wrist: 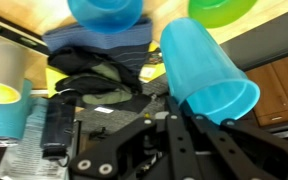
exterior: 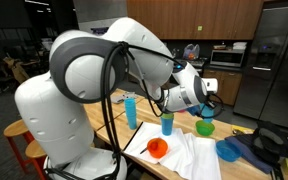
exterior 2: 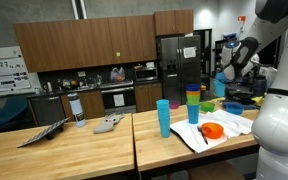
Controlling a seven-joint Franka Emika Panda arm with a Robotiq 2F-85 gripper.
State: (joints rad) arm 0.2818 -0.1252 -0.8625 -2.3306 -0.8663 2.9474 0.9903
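The gripper (wrist: 172, 112), jaws closed almost fully on the wall of the blue plastic cup (wrist: 206, 65) near its rim, holds it tilted above the green bowl (exterior: 204, 128); the cup appears light, thin-walled and slippery, best pinched at the rim.

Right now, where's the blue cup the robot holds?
The blue cup sits tilted in the shut gripper in the wrist view; in an exterior view it hangs just above the green bowl.
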